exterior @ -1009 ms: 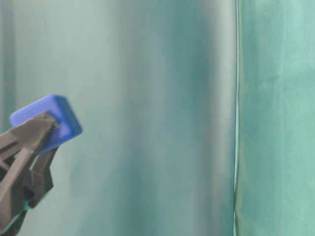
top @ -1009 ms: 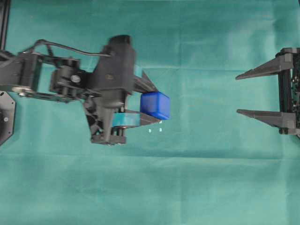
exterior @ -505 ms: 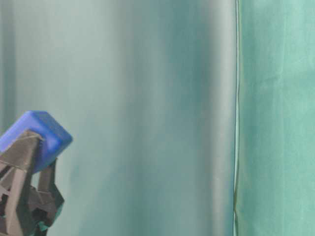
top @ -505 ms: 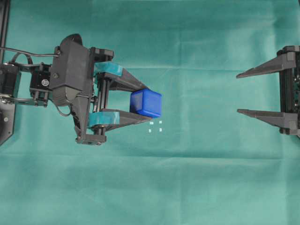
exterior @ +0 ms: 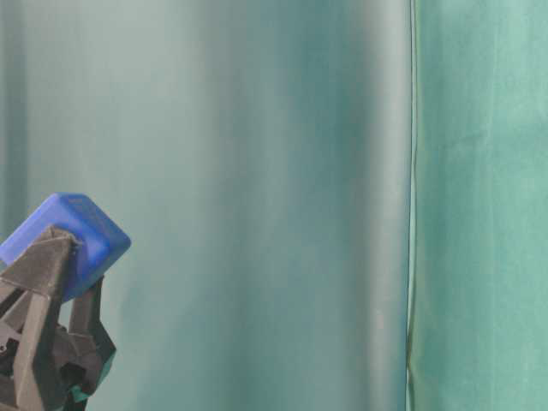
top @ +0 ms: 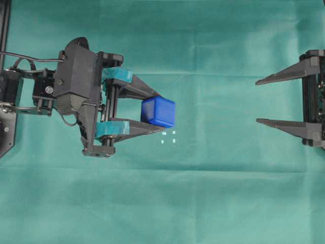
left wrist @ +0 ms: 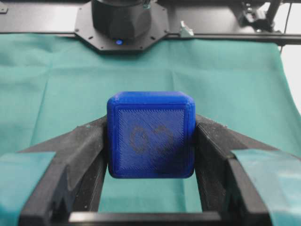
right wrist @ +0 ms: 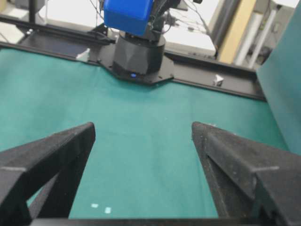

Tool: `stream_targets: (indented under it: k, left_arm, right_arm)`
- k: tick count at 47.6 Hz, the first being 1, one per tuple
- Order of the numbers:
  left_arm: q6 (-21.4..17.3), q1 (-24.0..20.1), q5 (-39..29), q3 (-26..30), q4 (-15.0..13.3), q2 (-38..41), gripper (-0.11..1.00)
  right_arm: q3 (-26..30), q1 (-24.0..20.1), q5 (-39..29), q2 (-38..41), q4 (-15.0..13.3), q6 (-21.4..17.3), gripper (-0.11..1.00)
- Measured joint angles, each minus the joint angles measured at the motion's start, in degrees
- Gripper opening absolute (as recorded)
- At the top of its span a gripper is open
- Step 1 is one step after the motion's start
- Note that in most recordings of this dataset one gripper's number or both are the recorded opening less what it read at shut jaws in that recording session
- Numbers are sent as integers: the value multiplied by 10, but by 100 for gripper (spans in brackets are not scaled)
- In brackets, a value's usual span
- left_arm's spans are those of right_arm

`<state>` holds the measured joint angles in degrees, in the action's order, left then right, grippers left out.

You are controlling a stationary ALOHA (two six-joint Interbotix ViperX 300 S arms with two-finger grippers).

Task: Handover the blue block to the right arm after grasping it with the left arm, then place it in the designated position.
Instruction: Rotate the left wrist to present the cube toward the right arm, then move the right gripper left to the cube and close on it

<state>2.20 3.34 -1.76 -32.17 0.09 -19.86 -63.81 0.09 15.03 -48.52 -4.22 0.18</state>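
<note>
The blue block (top: pixel 158 112) hangs above the green cloth, pinched between the teal-taped fingers of my left gripper (top: pixel 162 113). In the left wrist view the block (left wrist: pixel 150 139) fills the gap of that gripper (left wrist: pixel 150 136), with a faint dark symbol on its near face. At table level the block (exterior: pixel 73 235) sits tilted on the fingertips. The designated position (top: pixel 168 137) is a set of tiny white marks just below the block. My right gripper (top: pixel 257 102) stands open and empty at the right edge, well apart. From its wrist (right wrist: pixel 143 126) the block (right wrist: pixel 128 14) shows far ahead.
The right arm's black base (left wrist: pixel 121 21) and a black rail close the far edge of the cloth in the left wrist view. The left arm's base (right wrist: pixel 141 61) faces the right wrist. Green cloth (top: pixel 213 193) lies between the grippers, and the marks (right wrist: pixel 101 208) show low.
Over the first half second the left wrist rolled level and drew the block slightly left and lower. Since then nothing has moved. The right gripper stayed still.
</note>
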Motion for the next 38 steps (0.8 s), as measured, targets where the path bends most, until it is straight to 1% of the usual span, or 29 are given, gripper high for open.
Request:
stream_targets:
  k: [5, 14, 20, 29, 33, 38]
  left_arm:
    - [4, -1, 0, 1, -1, 0, 47]
    - [24, -3, 2, 0, -1, 0, 47]
    - [27, -4, 3, 0, -1, 0, 47]
    - [27, -4, 3, 1, -2, 0, 47]
    - [28, -7, 3, 0, -2, 0, 47]
    - [28, -8, 4, 0, -2, 0, 47]
  right_arm:
    - [6, 0, 0, 0, -15, 18, 94]
    - [19, 1, -7, 0, -58, 72, 94]
    - [28, 0, -18, 1, -84, 120, 94]
    - [37, 0, -25, 4, -135, 205, 94]
    - [38, 1, -21, 6, -171, 249, 94]
    - [38, 1, -10, 8, -207, 293, 94]
